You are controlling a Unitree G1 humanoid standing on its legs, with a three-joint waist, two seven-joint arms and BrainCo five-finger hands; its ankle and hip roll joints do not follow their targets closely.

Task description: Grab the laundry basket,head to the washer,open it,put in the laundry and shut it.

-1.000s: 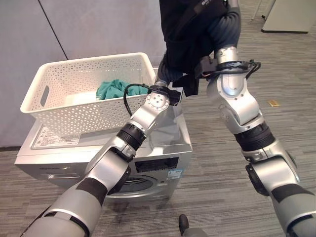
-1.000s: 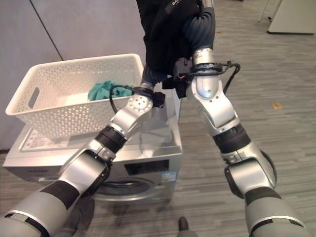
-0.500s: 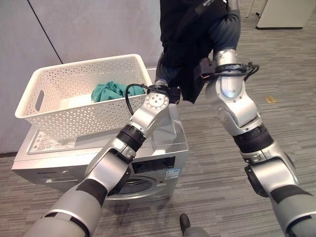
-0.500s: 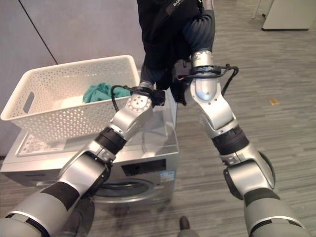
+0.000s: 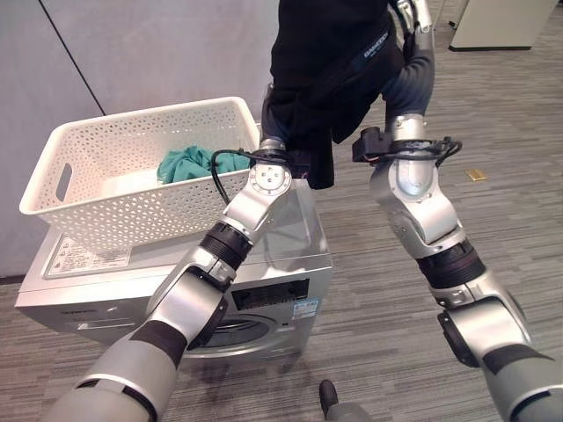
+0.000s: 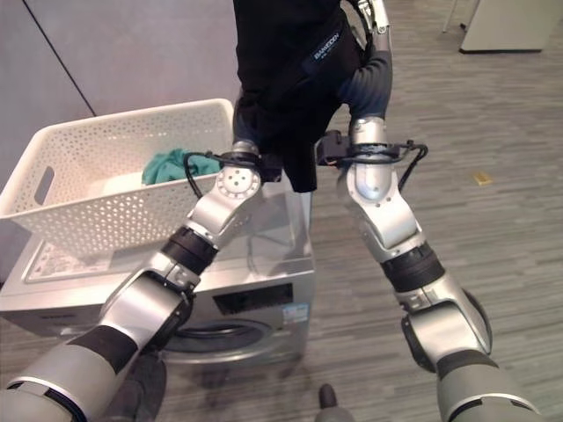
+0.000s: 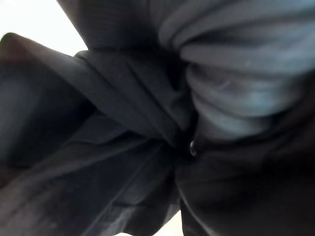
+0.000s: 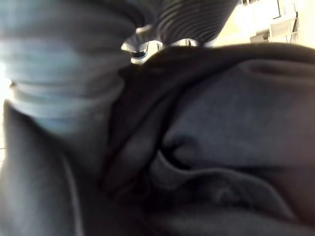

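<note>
A black garment (image 5: 325, 61) hangs high above the washer's right end. My right hand (image 5: 415, 18) is at its top edge, fingers opening to let go of the cloth. My left arm rises from the lower left, and past its wrist (image 5: 268, 178) the hand is buried in the garment's lower folds (image 7: 123, 147). The white perforated laundry basket (image 5: 132, 211) stands on top of the silver washer (image 5: 295, 242), with a teal cloth (image 5: 189, 163) and something white (image 5: 132, 182) inside. The washer's round front door (image 5: 233, 330) looks closed.
A grey partition wall stands behind the basket and washer. Grey carpet spreads to the right, with a small yellow object (image 5: 476, 175) lying on it. The base of a white piece of furniture (image 5: 493, 26) stands at the far right.
Both arms have shifted the black garment a little leftward, and its hem hangs over the washer's right end. The basket and washer have stayed put.
</note>
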